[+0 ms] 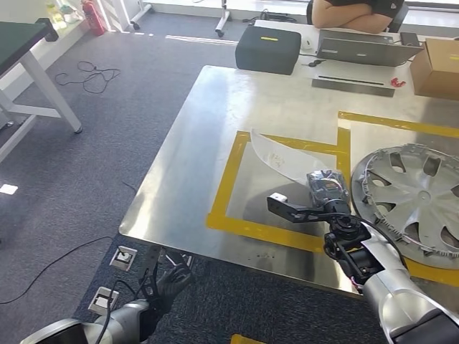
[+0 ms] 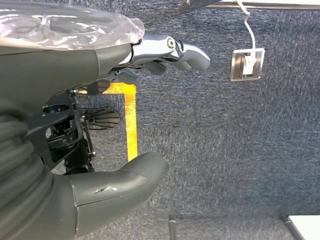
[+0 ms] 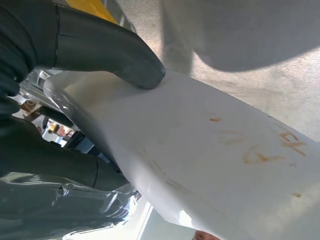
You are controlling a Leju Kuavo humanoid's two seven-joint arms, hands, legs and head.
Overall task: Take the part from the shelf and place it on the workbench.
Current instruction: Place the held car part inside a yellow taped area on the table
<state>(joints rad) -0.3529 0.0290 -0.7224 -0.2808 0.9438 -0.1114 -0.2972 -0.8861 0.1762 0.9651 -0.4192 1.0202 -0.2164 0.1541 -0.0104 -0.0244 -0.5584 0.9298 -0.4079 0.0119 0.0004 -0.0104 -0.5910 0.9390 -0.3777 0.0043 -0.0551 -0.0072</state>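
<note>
The part [image 1: 279, 158] is a white, curved, blade-shaped panel. My right hand [image 1: 327, 190] grips its near end and holds it over the yellow-taped square [image 1: 232, 168] on the steel workbench [image 1: 216, 115]. A shadow lies under it; I cannot tell whether it touches the surface. In the right wrist view my thumb [image 3: 109, 50] presses on the white part [image 3: 211, 160], which carries orange marks. My left hand [image 1: 171, 283] hangs below the bench's near edge, its fingers [image 2: 170, 50] apart from the thumb and holding nothing.
A silver hubcap [image 1: 417, 197] lies in the neighbouring taped square, close to my right arm. At the bench's far side are a black case [image 1: 267, 49], a laptop [image 1: 360, 50], a cardboard box [image 1: 438, 68] and a seated person [image 1: 351, 13]. Floor sockets [image 1: 123, 257] and cables lie left.
</note>
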